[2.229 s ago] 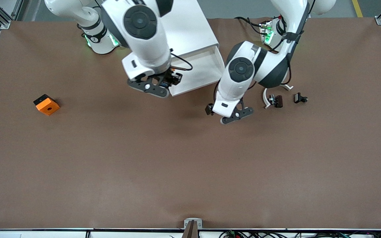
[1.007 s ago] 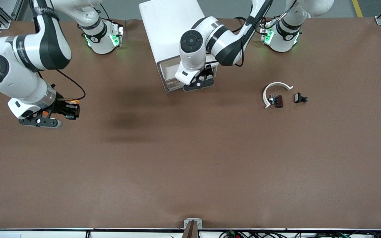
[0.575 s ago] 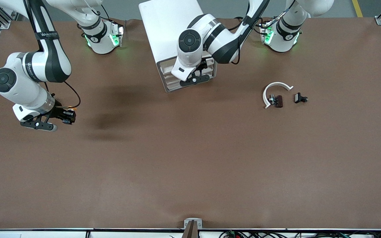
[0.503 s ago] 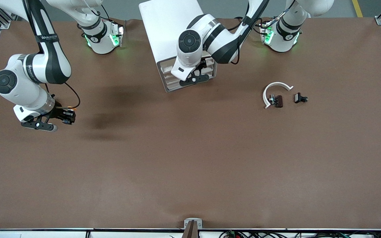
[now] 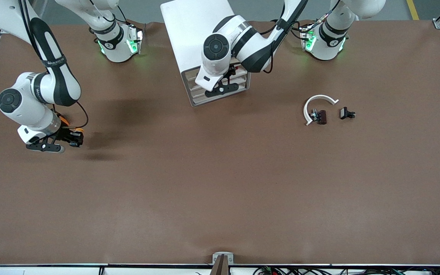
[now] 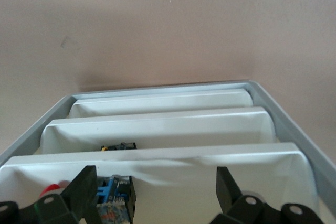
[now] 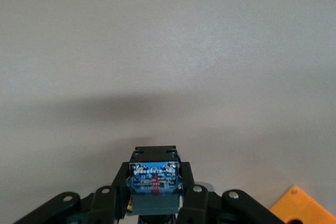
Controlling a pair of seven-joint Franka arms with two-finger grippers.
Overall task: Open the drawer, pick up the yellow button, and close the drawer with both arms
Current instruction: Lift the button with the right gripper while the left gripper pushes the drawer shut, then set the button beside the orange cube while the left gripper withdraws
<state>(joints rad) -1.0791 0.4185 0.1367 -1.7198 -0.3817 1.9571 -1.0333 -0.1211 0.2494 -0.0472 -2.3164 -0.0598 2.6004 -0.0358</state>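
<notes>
- While the right gripper (image 5: 75, 139) hangs low over the table (image 5: 220, 191) at the right arm's end, its fingers are clamped together on the button (image 5: 77, 131).
- In the front view the button's yellow-orange cap faces away from that camera, and its black body runs from the cap toward the camera between the fingers, so its long axis lies roughly level.
- In the right wrist view the button (image 7: 155, 179) shows its blue, soldered end, gripped on both sides by the black fingers (image 7: 107, 195).
- An orange block (image 7: 303, 208) with a centre hole lies on the table just beside the right gripper; in the front view the arm hides most of it.
- The left gripper (image 5: 225, 84) is at the front of the white drawer cabinet (image 5: 201, 42), its fingers (image 6: 84, 184) spread wide and holding nothing.
- In the left wrist view three white drawers (image 6: 157, 129) are stacked in the grey frame, with small dark parts visible in them.
- A white curved strip (image 5: 315, 103) with small black and brown parts (image 5: 321, 116) lies toward the left arm's end of the table, well apart from both grippers.
</notes>
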